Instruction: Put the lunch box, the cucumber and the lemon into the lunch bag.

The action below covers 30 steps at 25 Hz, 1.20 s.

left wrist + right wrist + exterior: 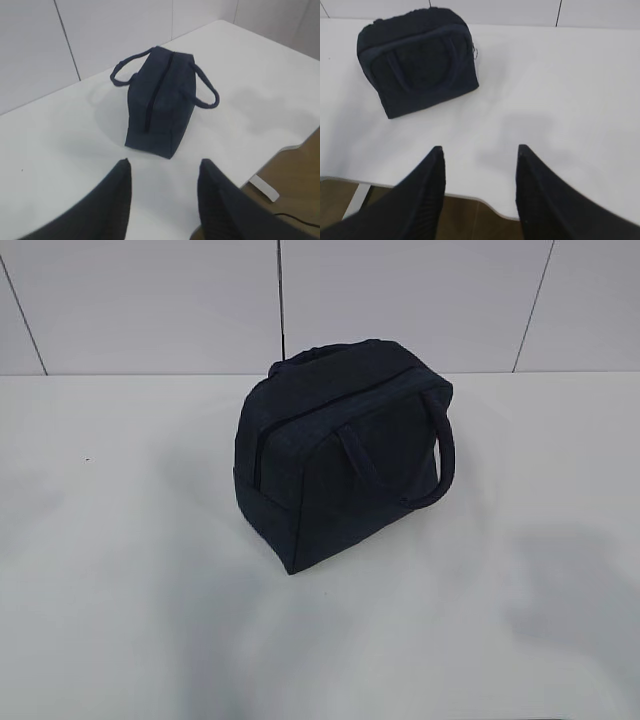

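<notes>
One lunch bag (pixel 345 455) is all the white desk (pixel 120 570) carries right now, a boxy dark navy thing standing upright near the middle, close to the tiled wall (pixel 150 300) behind. Its zipper (pixel 157 90) runs along the top and down the end panel, and it looks closed from the left wrist view. Two loop handles, one draped down each side; the near handle (pixel 440 455) hangs against the bag's flank. A small metal ring pull (pixel 476 52) peeks out at the bag's end in the right wrist view.

The left gripper (pixel 162 187) hangs above the desk's near edge, well apart from the bag, jaws apart with nothing between them. The right gripper (pixel 480 175) sits over the desk's front edge too, jaws likewise spread and empty, bag well off to its upper left.
</notes>
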Available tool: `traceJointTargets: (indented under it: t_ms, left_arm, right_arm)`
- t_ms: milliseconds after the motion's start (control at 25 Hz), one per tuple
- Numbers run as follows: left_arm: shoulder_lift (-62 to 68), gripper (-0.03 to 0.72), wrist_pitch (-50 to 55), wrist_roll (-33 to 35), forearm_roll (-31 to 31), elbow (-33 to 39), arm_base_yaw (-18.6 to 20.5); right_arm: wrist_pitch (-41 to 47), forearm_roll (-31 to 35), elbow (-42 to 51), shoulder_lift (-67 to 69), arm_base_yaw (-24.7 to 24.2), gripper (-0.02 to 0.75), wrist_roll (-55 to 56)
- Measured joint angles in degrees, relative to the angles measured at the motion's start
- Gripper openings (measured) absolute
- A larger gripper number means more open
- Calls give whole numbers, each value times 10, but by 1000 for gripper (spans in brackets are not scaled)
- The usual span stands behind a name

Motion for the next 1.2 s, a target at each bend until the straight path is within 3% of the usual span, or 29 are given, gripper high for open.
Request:
traceJointTargets:
  t_ms: [280,480,880,1200]
  left_arm:
    - [-192,312,34,-65,65,128,-1]
    - [-272,306,59,-76,103,195,-1]
    - [-306,298,52,-79,130,304,-1]
    - [-310,287,51,-80,136,311,-1]
  right_arm:
    - [12,-39,104,-73,6,347,1]
    - [12,-61,169,-104,6,348,2]
    - [2,-65,232,-143,6,347,3]
    - [-21,-56,238,-147,6,348,9]
